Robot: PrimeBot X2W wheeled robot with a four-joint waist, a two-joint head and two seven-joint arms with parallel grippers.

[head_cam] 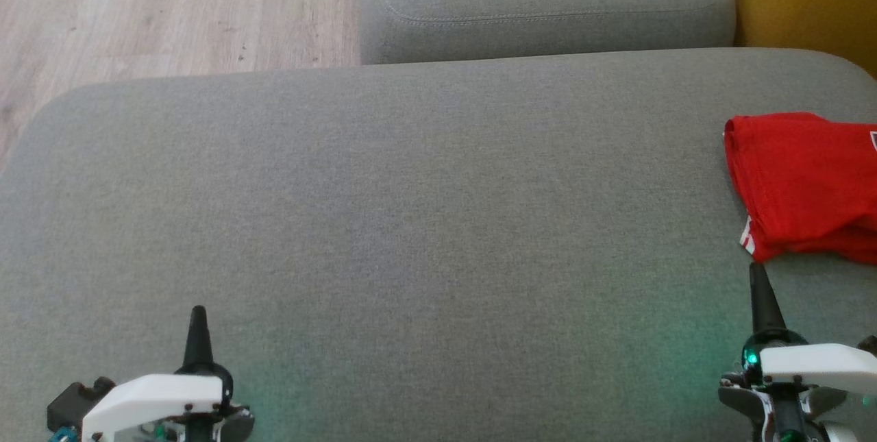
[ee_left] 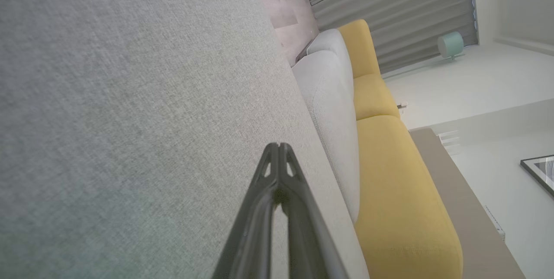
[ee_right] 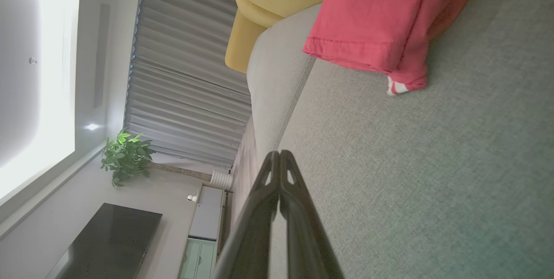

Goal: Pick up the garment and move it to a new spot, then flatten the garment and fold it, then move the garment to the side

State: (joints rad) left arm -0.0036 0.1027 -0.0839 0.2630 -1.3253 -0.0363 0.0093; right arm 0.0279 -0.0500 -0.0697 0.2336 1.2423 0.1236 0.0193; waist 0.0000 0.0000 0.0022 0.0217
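Garment (ee_right: 372, 15) hem stitching visible, right wrist view

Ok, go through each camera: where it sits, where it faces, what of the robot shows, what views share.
Head view: on the head, looking down at the grey cushion; left gripper and right gripper low, jaws shut.
Left wrist view: left wrist, along its shut jaws, over the cushion toward a yellow sofa.
Right wrist view: right wrist, along its shut jaws toward the red garment.
Shared: head and right wrist both show the garment.
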